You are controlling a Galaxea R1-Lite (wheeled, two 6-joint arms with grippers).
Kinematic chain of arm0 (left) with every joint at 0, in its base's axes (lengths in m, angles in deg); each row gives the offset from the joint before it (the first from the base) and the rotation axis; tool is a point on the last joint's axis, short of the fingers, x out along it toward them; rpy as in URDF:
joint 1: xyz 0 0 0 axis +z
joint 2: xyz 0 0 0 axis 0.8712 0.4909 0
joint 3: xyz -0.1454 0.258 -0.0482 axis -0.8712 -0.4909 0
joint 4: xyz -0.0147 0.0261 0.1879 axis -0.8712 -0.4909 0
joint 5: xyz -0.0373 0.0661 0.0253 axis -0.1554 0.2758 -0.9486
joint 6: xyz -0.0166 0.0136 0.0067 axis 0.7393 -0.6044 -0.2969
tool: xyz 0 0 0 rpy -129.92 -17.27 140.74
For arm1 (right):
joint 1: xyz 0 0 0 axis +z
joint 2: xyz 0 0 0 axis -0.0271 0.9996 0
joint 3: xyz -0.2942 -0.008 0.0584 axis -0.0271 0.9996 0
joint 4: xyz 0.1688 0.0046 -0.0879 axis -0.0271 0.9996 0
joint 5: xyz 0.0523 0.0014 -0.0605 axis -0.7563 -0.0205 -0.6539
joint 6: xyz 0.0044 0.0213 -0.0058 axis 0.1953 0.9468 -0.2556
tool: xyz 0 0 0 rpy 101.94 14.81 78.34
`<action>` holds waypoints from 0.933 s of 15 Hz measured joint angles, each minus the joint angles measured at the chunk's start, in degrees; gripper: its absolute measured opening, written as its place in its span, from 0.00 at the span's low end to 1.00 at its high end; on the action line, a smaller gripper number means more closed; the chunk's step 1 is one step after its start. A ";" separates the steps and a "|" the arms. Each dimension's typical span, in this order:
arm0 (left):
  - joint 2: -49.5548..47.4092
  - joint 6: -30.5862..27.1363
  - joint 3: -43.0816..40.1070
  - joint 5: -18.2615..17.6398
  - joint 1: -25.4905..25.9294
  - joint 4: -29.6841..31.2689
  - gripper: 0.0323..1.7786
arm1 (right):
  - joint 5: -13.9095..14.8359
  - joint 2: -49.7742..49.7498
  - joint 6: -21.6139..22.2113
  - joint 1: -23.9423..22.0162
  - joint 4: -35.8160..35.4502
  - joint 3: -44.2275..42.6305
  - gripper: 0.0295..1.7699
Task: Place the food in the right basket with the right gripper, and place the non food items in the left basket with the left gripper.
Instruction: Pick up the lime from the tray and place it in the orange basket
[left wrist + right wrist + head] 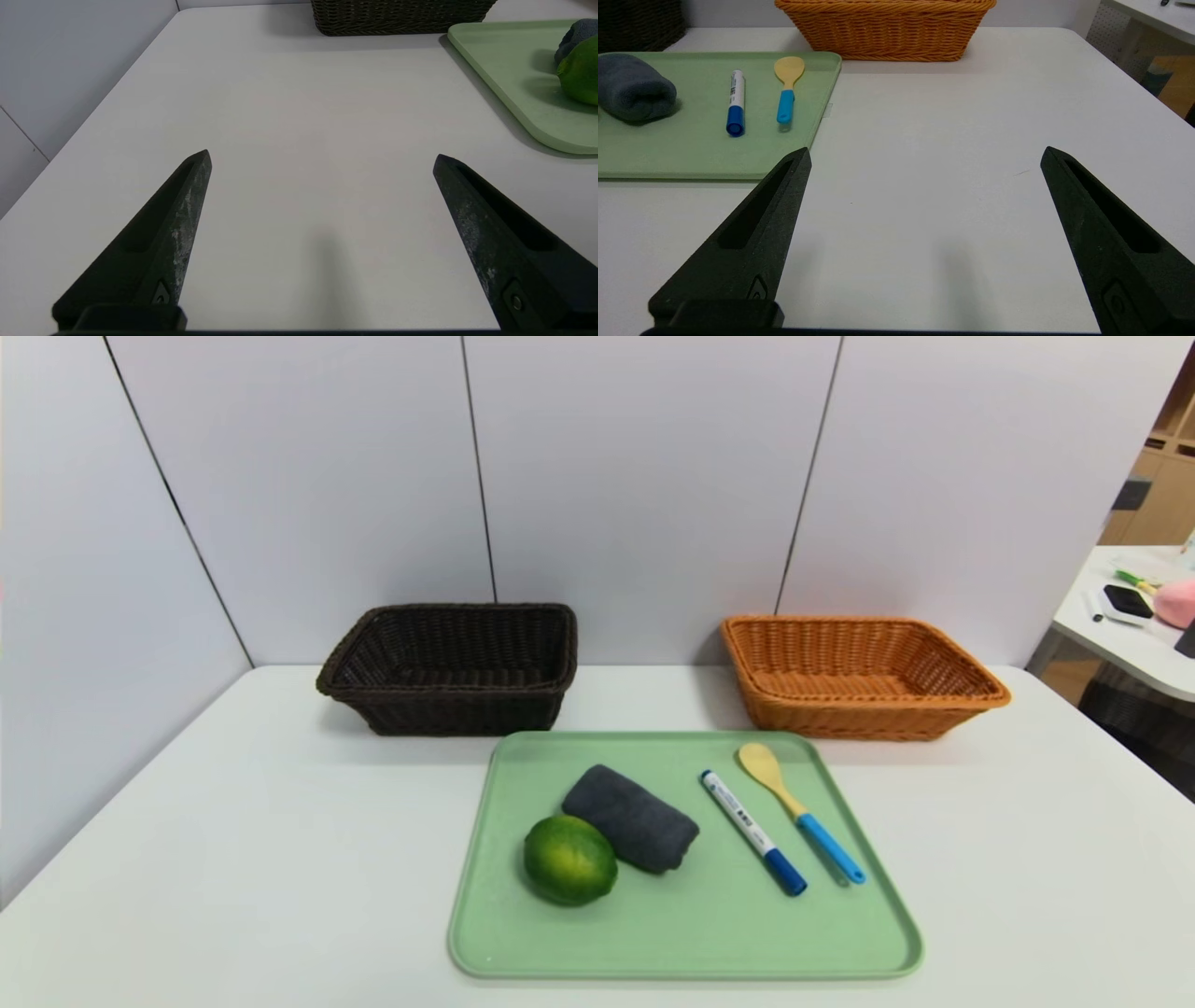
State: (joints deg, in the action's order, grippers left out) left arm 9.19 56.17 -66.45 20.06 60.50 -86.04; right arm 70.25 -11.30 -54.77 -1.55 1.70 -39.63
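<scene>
Lime point(569, 860) lay on tray point(681, 933), touching towel point(632, 818) | left gripper point(322, 158), right gripper point(924, 154): jaws spread, empty, short of tray | risk: round fruit could roll; towel could snag beside it

lime point(569, 860): round, glossy green, on tray's near-left part, touching the towel point(631, 818). towel: dark grey roll, lying diagonal just behind-right of lime. marker point(752, 832): white w/ blue cap, flat, diagonal, cap toward near edge. spoon point(798, 812): pale wood bowl, blue handle, flat, just right of marker & roughly parallel, apart. dark basket point(452, 667): near-black wicker, upright, behind tray to the left. tan basket point(859, 675): orange-tan wicker, upright, behind tray to the right.
</scene>
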 joint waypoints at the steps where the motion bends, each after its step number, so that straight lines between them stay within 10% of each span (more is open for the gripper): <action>1: 0.00 0.00 0.00 0.02 0.00 0.00 0.95 | 0.02 0.00 -0.06 0.00 0.00 0.00 0.96; 14: 0.15 -2.26 7.63 -0.48 0.00 -4.36 0.95 | -3.39 0.54 -2.84 0.00 5.29 -7.74 0.96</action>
State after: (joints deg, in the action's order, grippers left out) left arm 9.34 53.92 -58.82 19.59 60.50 -90.40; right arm 66.86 -10.76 -57.61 -1.55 6.99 -47.37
